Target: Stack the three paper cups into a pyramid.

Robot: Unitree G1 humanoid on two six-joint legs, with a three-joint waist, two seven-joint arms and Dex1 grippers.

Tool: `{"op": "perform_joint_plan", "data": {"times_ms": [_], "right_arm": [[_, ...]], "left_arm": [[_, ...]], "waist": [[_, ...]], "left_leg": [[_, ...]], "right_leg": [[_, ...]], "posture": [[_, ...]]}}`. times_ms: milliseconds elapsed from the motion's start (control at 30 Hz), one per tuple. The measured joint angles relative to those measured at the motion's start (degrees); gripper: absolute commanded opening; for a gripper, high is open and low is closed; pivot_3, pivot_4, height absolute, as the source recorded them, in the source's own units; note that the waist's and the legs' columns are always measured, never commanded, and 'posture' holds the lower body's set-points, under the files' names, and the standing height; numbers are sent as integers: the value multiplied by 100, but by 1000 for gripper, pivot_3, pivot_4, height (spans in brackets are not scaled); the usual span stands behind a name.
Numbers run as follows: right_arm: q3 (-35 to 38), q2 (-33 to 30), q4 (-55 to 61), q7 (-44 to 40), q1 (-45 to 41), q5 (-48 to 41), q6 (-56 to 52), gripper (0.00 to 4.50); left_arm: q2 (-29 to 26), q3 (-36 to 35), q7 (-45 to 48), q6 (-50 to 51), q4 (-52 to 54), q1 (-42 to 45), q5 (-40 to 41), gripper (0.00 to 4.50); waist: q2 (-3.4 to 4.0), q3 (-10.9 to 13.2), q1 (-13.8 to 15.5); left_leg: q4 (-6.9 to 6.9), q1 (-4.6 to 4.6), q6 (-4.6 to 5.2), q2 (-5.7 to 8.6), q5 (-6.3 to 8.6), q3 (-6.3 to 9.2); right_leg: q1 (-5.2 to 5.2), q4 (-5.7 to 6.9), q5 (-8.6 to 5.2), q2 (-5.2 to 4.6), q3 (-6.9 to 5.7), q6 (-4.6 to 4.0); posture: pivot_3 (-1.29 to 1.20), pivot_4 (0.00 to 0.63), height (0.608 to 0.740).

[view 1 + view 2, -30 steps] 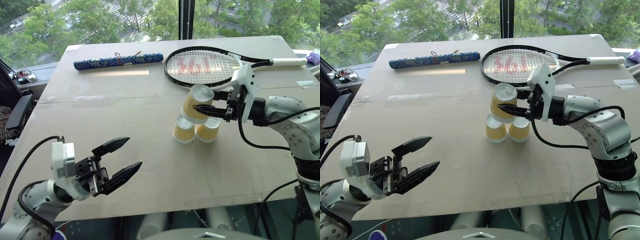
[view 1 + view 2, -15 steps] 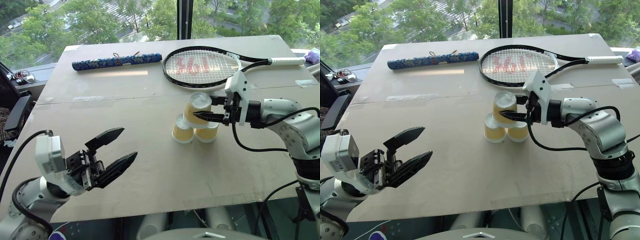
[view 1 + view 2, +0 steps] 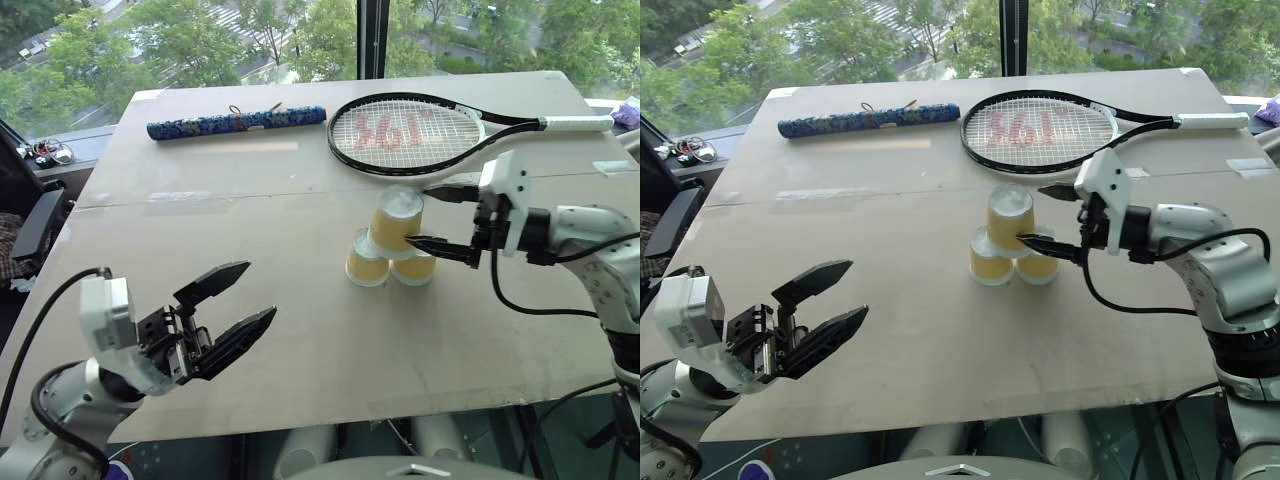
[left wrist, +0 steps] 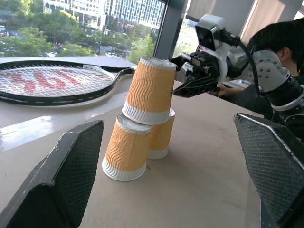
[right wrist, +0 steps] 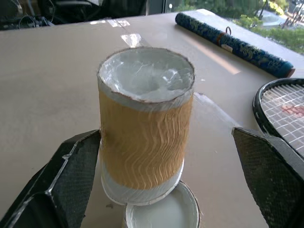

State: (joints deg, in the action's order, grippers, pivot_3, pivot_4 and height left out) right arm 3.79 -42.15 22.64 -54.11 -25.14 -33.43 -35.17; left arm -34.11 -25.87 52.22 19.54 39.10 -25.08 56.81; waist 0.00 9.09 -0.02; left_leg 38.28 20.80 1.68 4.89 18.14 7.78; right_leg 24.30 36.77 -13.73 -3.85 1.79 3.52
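Pale board counter (image 3: pixel 300 330) fills the centre of the frame, a seam running across its far half. Full-width window along the top edge, dark mullion (image 3: pixel 372 38) at upper centre, daylight and green treetops (image 3: pixel 190 40) beyond. Dark chair (image 3: pixel 35 232) at left edge.

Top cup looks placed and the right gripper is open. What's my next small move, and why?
Probably draw the right gripper straight back from the top cup, without sweeping sideways. Its open fingers flank that cup, which sits upside down, straddling the two lower cups. The pyramid looks built, so a brush from a finger seems the main risk.
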Motion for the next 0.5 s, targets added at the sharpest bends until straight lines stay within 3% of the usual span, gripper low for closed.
{"op": "perform_joint_plan", "data": {"times_ms": [233,333,500], "right_arm": [[1114,-269,167,-511,1705,-288,452,4378],[1803,-272,145,-840,3112,-203,929,4378],[2214,-269,-39,-1050,3985,46,1412,4378]], "left_arm": [[-56,463,-556,207,-362,-126,-1071,4500],[-134,507,-510,85,-665,-388,-1590,4500],[-148,390,-275,-53,-1112,-603,-1848,4500]], "waist": [[0,-1,74],[-3,-6,106],[1,-5,70]], "left_leg": [[0,-8,0,-1,0,-6],[-2,-6,0,-2,0,2],[3,-22,1,-3,0,-12]], "right_leg": [[-5,4,0,2,6,0],[-11,0,-1,-1,12,0],[-20,6,0,1,17,0]], "posture": [[0,150,740],[0,150,740],[0,150,740]]}}
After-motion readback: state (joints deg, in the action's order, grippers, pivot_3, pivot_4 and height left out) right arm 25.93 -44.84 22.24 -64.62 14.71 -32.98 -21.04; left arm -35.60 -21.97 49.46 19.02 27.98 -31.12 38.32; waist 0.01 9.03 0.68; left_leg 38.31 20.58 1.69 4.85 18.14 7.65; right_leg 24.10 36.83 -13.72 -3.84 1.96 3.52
